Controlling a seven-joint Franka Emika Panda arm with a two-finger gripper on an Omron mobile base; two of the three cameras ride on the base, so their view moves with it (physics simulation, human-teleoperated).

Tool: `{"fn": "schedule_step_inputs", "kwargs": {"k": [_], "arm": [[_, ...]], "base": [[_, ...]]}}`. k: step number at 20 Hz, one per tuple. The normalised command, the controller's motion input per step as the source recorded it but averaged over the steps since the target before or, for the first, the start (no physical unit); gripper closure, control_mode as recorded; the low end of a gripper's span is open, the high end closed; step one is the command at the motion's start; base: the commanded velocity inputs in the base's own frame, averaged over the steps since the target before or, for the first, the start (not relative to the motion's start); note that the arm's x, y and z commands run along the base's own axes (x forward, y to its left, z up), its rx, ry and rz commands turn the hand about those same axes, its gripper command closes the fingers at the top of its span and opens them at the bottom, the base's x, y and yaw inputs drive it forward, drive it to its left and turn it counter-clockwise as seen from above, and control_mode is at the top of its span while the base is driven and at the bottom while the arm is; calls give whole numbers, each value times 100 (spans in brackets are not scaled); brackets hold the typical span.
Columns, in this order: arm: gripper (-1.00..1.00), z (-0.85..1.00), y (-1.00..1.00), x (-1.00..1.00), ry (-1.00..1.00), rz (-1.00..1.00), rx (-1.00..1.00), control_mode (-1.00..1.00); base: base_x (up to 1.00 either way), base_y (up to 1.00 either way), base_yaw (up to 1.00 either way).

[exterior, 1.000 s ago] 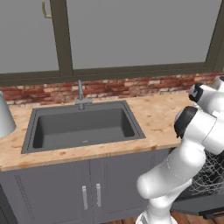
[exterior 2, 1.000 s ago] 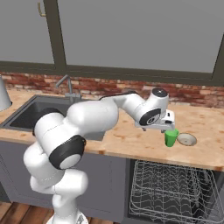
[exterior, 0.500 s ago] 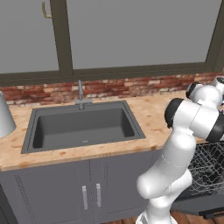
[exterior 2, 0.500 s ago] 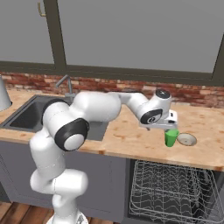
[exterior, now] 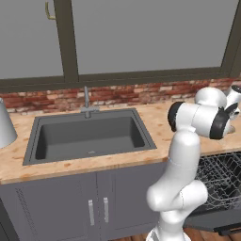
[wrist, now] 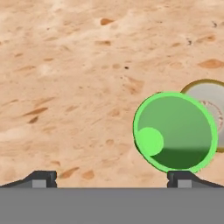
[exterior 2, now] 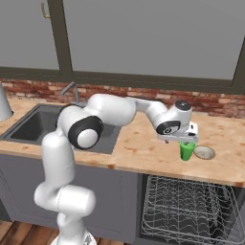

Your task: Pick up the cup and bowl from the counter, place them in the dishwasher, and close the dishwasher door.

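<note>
The jaws stand wide open and hold nothing. In the hand view the two dark fingertips (wrist: pixel 40 178) rise at the bottom, far apart, looking straight down on the tabletop (wrist: pixel 65 78). The green cup (wrist: pixel 175 131) stands upright just above the right-hand fingertip, off to one side of the gap between the two tips and not between them. Its open mouth faces the camera and it looks empty. The bowl (wrist: pixel 212 103) peeks out from behind the cup's rim on the far right, partly covered by it.

In the right base view the gripper (exterior 2: pixel 184 139) hangs directly over the cup (exterior 2: pixel 187 150), low and close to its rim; whether it touches cannot be told. The bowl (exterior 2: pixel 204 152) lies just beside the cup, on the side away from the sink (exterior 2: pixel 36 125), both near the front edge of the wooden tabletop (exterior 2: pixel 139 143). Below them the dishwasher (exterior 2: pixel 186 210) is open, its wire rack (exterior 2: pixel 177 206) pulled out.

In the left base view the white arm (exterior: pixel 188 141) bends over the tabletop (exterior: pixel 162 124) right of the sink (exterior: pixel 89 134), above the rack (exterior: pixel 219 181) and the lowered dishwasher door (exterior: pixel 223 221). A pale grey vessel (exterior: pixel 5 124) stands at the far left.
</note>
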Motion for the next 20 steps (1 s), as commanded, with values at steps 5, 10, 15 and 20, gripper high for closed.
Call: {"fn": "schedule_step_inputs", "kwargs": {"k": [5,10,15,20], "arm": [[-100,-19,-17,25,0,0,0,-100],[-100,-19,-17,26,0,0,0,-100],[-100,-21,-13,23,0,0,0,-100],[100,-24,-6,23,0,0,0,-100]], "base": [[0,0,0],[0,0,0],[0,0,0],[0,0,0]]}}
